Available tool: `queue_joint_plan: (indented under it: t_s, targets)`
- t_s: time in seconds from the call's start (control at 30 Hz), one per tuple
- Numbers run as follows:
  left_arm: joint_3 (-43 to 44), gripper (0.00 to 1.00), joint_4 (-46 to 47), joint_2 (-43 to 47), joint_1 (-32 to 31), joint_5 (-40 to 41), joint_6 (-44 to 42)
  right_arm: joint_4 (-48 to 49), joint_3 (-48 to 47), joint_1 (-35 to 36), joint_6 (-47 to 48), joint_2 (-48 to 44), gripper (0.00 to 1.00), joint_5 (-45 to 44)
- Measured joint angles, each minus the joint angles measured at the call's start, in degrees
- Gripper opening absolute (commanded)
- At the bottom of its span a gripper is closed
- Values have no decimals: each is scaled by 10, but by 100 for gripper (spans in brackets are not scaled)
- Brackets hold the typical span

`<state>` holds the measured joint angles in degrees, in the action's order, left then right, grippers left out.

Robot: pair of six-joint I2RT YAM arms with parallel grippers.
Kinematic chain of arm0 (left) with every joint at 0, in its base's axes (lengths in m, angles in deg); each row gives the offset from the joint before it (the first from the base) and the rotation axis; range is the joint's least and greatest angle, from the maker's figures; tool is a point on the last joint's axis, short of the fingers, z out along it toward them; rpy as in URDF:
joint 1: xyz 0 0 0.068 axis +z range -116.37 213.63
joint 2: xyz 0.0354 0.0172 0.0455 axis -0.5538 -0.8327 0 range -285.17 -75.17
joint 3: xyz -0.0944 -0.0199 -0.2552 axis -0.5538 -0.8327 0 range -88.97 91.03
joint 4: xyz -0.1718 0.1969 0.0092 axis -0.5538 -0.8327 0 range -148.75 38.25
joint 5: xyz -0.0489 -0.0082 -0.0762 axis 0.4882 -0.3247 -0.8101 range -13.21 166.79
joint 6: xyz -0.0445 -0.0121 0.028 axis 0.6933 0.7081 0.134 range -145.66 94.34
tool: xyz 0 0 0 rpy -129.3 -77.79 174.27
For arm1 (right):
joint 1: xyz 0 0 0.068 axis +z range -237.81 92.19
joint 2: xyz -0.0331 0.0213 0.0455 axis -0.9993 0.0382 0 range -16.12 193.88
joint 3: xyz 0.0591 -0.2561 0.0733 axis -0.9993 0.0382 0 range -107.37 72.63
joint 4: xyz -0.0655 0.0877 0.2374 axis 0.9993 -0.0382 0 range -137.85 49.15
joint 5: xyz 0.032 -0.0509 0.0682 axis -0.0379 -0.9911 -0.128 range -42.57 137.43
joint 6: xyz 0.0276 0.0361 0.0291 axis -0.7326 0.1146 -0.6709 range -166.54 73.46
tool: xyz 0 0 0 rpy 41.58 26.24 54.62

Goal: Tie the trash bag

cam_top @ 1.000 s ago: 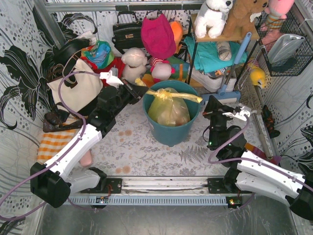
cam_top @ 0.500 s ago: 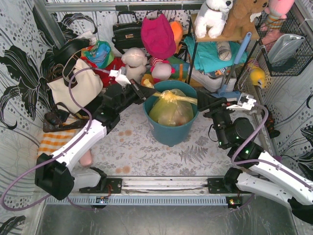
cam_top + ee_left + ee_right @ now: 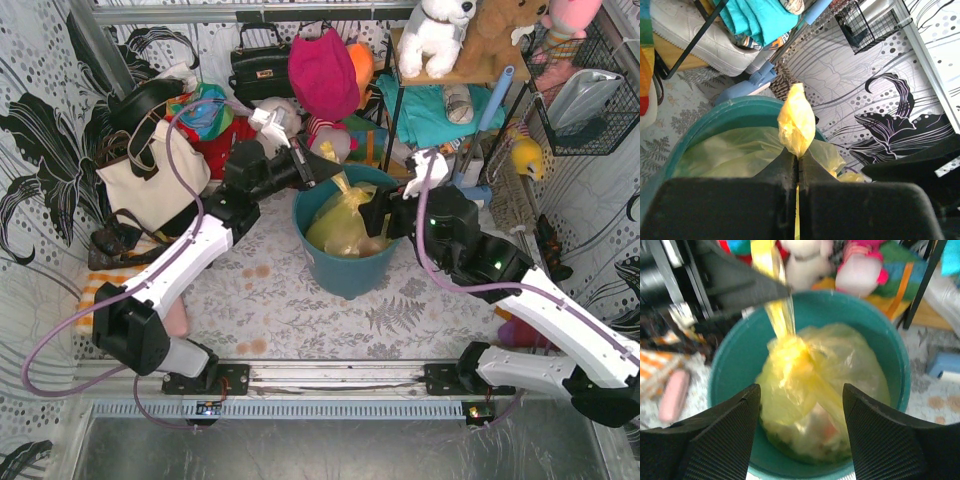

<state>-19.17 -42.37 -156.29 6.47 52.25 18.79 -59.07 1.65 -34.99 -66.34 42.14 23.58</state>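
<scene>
left gripper (image 3: 797, 159): clamped on trash bag (image 3: 796, 122) tail | right gripper (image 3: 801, 410): spread, seemingly above it

- left arm (image 3: 185, 262): long white shell, with black blocks at the joints and a chunky black base link.
- right arm (image 3: 560, 322): same white shell and black joint housings.
- a thin purple cable (image 3: 172, 150) loops beside the left arm, and a second purple cable (image 3: 420, 230) runs along the right arm.
- jaws: matte black, finely ribbed, broad and wedge-shaped in the wrist views.
- black mounting plates (image 3: 215, 380) with small screws sit under both arms, on a metal rail at the bench's near edge.
</scene>
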Motion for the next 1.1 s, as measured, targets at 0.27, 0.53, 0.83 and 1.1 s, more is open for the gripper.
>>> queue_joint_plan:
  t_s: [0.27,0.53,0.83,1.1]
  targets:
    - [56,0,0,-66,2,-47,-21,-133,-18,-44,-1,15,67,97]
    - [66,0,-1,-90,2,-70,-31,-183,-24,-64,9,14,65,112]
    - [72,0,-1,-93,3,-81,-32,-192,-87,-99,61,64,55,132]
    - [73,0,-1,-94,3,-84,-33,-227,-95,-117,101,93,43,165]
